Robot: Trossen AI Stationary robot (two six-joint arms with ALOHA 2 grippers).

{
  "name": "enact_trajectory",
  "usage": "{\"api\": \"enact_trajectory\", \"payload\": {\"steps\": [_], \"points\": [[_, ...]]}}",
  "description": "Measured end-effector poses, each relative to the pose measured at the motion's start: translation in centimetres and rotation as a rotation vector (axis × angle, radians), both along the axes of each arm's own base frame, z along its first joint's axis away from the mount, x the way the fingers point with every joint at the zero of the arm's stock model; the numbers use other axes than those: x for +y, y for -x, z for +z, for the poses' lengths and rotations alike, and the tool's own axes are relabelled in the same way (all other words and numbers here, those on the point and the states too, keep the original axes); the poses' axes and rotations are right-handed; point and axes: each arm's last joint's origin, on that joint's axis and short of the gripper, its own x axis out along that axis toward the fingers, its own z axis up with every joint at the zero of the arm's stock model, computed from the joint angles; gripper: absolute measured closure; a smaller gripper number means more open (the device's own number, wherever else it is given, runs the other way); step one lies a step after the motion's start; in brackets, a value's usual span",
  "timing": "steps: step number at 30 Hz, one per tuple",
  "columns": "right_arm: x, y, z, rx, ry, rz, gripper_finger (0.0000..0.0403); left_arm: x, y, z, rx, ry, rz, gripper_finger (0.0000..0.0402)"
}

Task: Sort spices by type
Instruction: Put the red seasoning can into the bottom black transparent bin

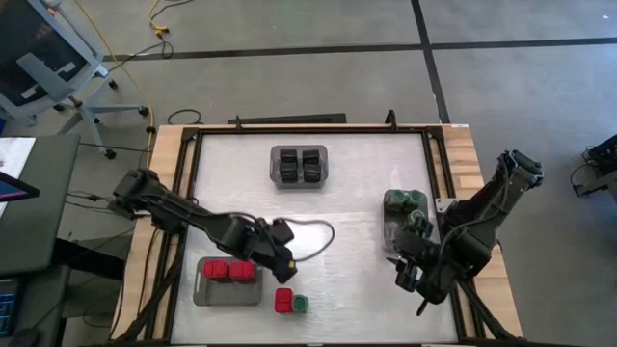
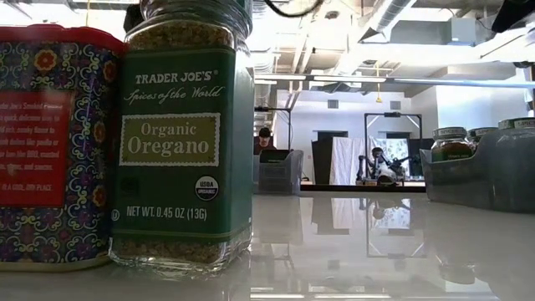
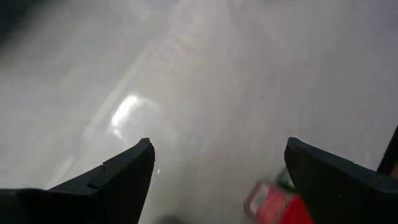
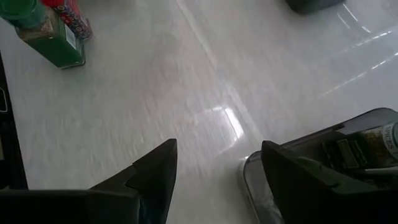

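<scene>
A loose red box (image 1: 283,302) and a green-lidded oregano jar (image 1: 300,305) stand side by side on their bases near the table's front edge. They fill the low view's left side as the red box (image 2: 50,142) and the jar (image 2: 184,142). My left gripper (image 1: 287,265) hovers open and empty just behind them, with the red box (image 3: 273,202) blurred beyond its fingers (image 3: 217,143). My right gripper (image 1: 410,280) hangs open and empty in front of the tray of green-lidded jars (image 1: 405,207). Its wrist view shows the tray (image 4: 348,155) beside its fingers (image 4: 219,143) and the loose jar (image 4: 46,34) farther off.
A grey tray (image 1: 204,289) with two red boxes sits at the front left. Another grey tray (image 1: 299,166) holding black cubes stands at the far middle. A thin cable (image 1: 313,236) loops over the table behind my left gripper. Bare white tabletop lies between the trays.
</scene>
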Motion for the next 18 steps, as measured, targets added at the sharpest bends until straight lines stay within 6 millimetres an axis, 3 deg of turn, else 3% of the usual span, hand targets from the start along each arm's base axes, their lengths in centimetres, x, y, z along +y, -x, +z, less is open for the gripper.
{"api": "enact_trajectory", "payload": {"steps": [7, 18], "points": [[0.0, 0.0, 0.0, -0.001, 0.006, 0.013, 0.0143, -2.8, -0.4, -2.9, 0.117, 0.017, -0.148, 0.0056], [0.1, -0.1, 0.0, -0.002, 0.007, 0.020, 0.0143, -5.4, 0.2, -4.4, 0.170, 0.002, -0.303, 0.0056]]}}
